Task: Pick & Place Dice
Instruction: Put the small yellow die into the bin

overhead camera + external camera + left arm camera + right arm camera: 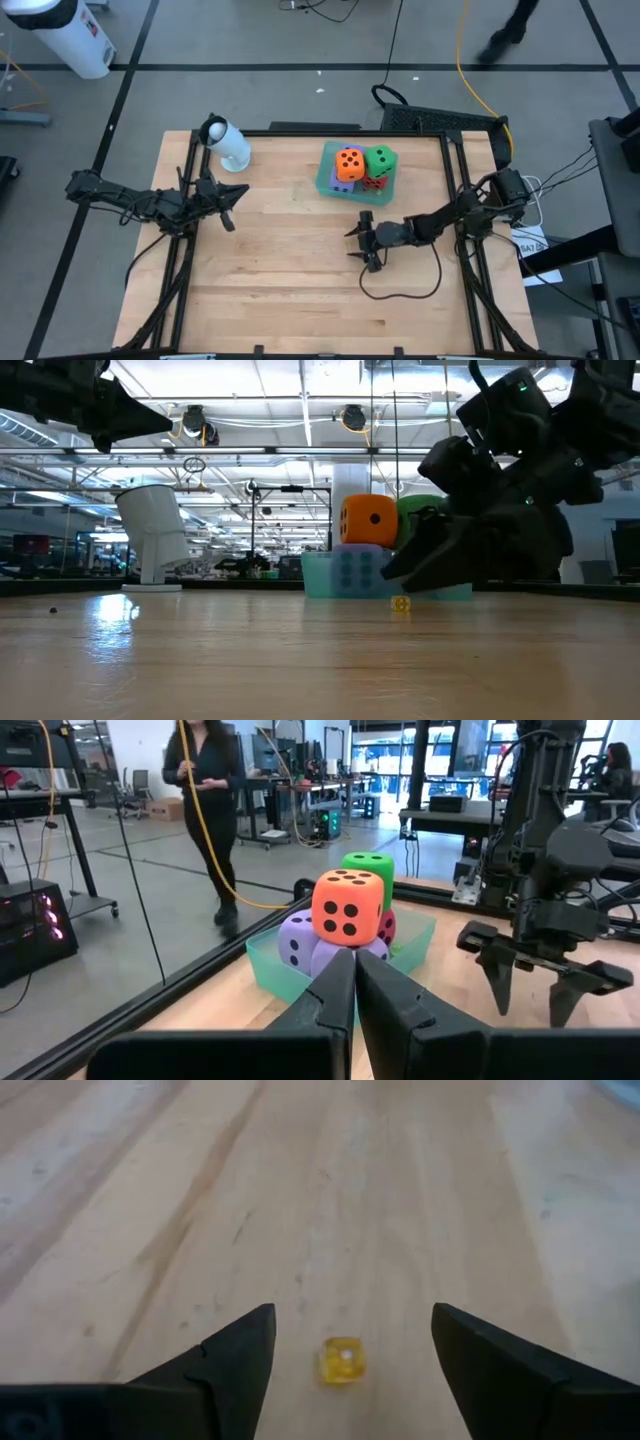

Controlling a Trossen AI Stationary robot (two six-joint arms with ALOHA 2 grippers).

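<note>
The right gripper (345, 1342) spreads wide over a tiny yellow die (341, 1361) mid-worktop; the left gripper (355, 982), pinched narrow, hovers near the worktop's left edge.

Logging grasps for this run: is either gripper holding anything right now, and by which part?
Nothing is held. The right gripper is open over a small yellow die on the table; the left gripper is shut on nothing.

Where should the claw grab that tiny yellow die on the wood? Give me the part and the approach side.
Take the tiny yellow die by two opposite side faces, from above: it is a small cube lying flat on the bare table, nothing touching it. The open right claw frames it, so lowering and shutting probably suffices. The left claw waits at the table's left.
</note>
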